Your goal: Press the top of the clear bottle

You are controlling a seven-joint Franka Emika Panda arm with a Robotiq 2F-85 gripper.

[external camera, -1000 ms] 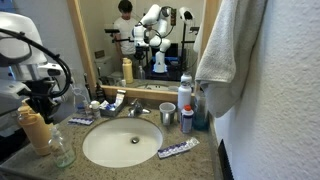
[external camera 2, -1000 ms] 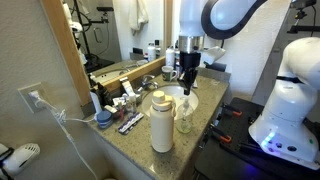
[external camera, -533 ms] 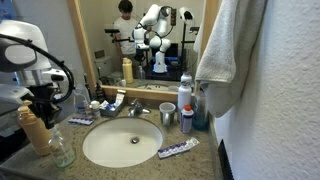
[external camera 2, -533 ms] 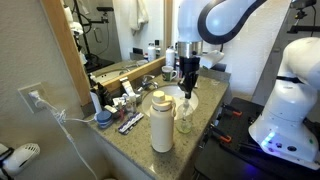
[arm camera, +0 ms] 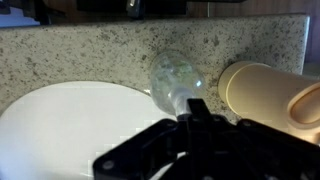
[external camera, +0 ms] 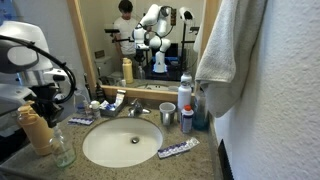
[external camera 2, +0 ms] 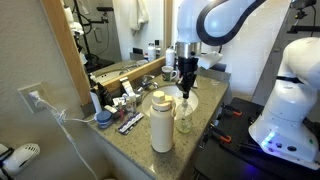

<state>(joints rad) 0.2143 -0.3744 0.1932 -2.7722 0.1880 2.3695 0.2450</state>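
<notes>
The clear bottle (external camera: 62,149) stands on the granite counter at the sink's front corner. It also shows in an exterior view (external camera 2: 186,118) and in the wrist view (arm camera: 176,78). My gripper (external camera 2: 186,90) hangs straight above the bottle's top, its fingertips just over or touching the cap. In the wrist view its dark fingers (arm camera: 196,106) are drawn together over the bottle's neck, with nothing between them. A tall tan bottle (external camera: 35,128) stands right beside the clear one.
The white sink basin (external camera: 122,143) with faucet (external camera: 135,108) fills the counter's middle. A toothpaste tube (external camera: 177,150), a cup (external camera: 167,114) and a spray can (external camera: 185,100) stand around it. A towel (external camera: 225,50) hangs on the wall. A mirror backs the counter.
My gripper has dropped a little toward the top of the clear bottle. The bottles have not moved.
</notes>
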